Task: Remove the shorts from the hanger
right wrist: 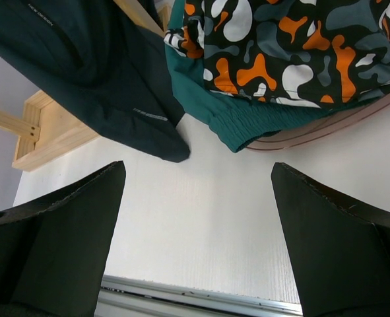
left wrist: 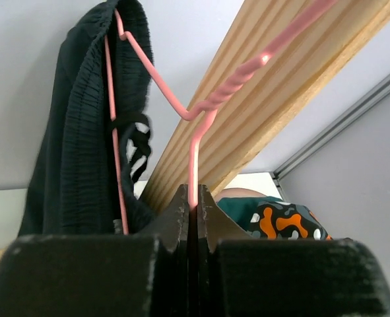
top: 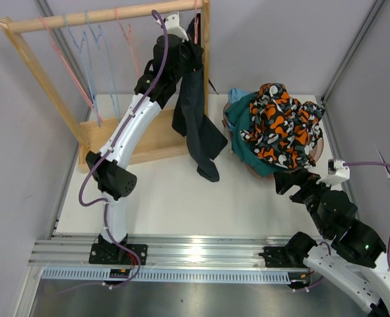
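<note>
- Empty pink and blue hangers (top: 82, 49) are hanging on the wooden rail (top: 82, 18), off to the left of the left hand (left wrist: 193, 201).
- The left hand is reaching up by the rail's right end, its fingers pressing together on the wire of a pink hanger (left wrist: 195, 158).
- The black shorts (top: 196, 109) are hanging from that hanger, draping beside and below the left hand, down toward the bench (top: 162, 191).
- The patterned shorts (top: 284, 122) are lying on top of the teal shorts (top: 241, 129), piled over a pinkish dish (right wrist: 320, 132) just ahead of the right hand (right wrist: 196, 168).
- The right hand is hovering well above the bench, fingers spread apart, holding nothing.
</note>
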`<control>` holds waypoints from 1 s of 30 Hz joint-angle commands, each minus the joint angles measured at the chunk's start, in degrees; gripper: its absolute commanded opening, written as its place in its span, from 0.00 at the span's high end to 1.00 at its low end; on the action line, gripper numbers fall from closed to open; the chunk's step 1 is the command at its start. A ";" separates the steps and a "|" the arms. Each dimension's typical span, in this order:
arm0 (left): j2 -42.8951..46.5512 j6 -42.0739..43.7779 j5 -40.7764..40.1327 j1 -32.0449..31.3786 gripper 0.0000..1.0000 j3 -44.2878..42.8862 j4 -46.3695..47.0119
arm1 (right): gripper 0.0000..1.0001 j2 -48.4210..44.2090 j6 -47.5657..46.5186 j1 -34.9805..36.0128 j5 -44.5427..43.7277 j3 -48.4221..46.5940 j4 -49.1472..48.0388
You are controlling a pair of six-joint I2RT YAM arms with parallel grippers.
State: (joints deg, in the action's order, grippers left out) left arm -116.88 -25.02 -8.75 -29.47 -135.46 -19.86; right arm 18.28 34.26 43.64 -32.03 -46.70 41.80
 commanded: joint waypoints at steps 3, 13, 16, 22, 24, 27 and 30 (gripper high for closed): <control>7.09 0.76 2.16 -0.23 1.00 -2.18 -2.81 | 0.01 1.84 -4.63 -0.57 4.06 -0.93 -7.67; 17.56 -3.46 2.07 -0.23 1.00 1.95 -6.07 | 0.01 32.49 -15.62 3.11 19.37 -25.85 -21.15; 18.97 -4.43 2.51 -0.23 1.00 2.22 -7.30 | 0.01 41.90 -18.69 9.76 16.75 -32.30 -22.29; 20.81 -4.78 2.95 -0.23 1.00 2.92 -8.53 | 0.01 57.20 -22.13 21.57 8.57 -45.75 -23.08; 21.52 -4.69 2.95 -0.23 1.00 4.23 -8.53 | 0.01 60.88 -21.96 24.38 7.60 -47.96 -24.39; 23.71 -4.60 2.95 -0.23 1.00 7.30 -7.57 | 0.01 63.62 -21.87 26.93 6.37 -49.89 -26.07; 25.91 -4.69 3.13 -0.23 1.00 9.33 -7.39 | 0.01 66.61 -22.31 27.99 4.70 -51.64 -27.21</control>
State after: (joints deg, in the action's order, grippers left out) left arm -96.05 -29.08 -6.83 -29.52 -126.67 -31.51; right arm 83.66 13.45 70.67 -23.64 -93.84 18.61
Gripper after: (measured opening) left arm 0.041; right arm 0.993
